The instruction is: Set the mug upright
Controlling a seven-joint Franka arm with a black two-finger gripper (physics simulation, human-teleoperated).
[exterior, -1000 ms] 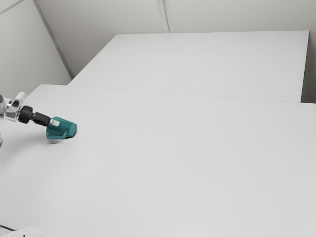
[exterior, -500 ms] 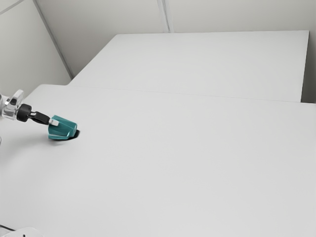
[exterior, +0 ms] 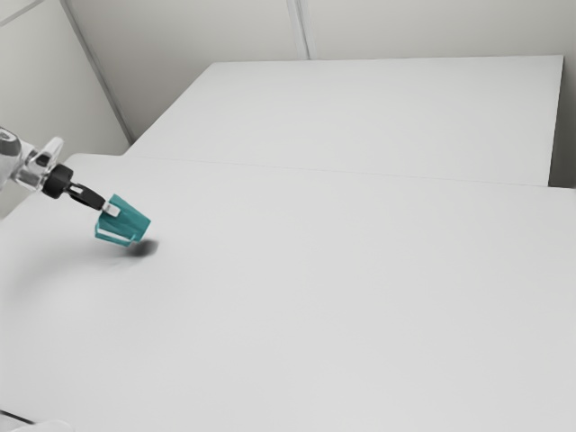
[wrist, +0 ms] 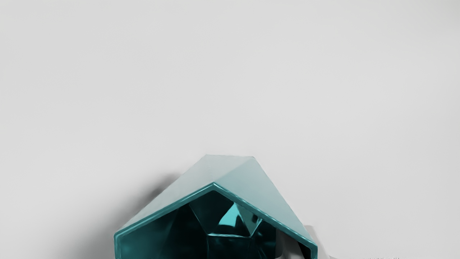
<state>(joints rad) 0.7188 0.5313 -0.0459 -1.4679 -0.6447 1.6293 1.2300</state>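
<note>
Mugs (exterior: 129, 217): one is counted; a single mug is shown in both views.
Handles (exterior: 114, 241): one is counted, on the mug.
Mug openings: one is seen in the wrist view.
Arms (exterior: 11, 160): one is counted, at the exterior view's left.
Tools (exterior: 111, 208): one is counted, on the arm.
Fingers (wrist: 286, 249): two are counted, one seen within the mug's opening and one outside its wall.
Surfaces (exterior: 315, 297): one is counted under the mug.
Slabs (exterior: 378, 112): one is counted beyond the surface.
Cables (exterior: 16, 417): one is counted, dark, at the exterior view's lower left.
</note>
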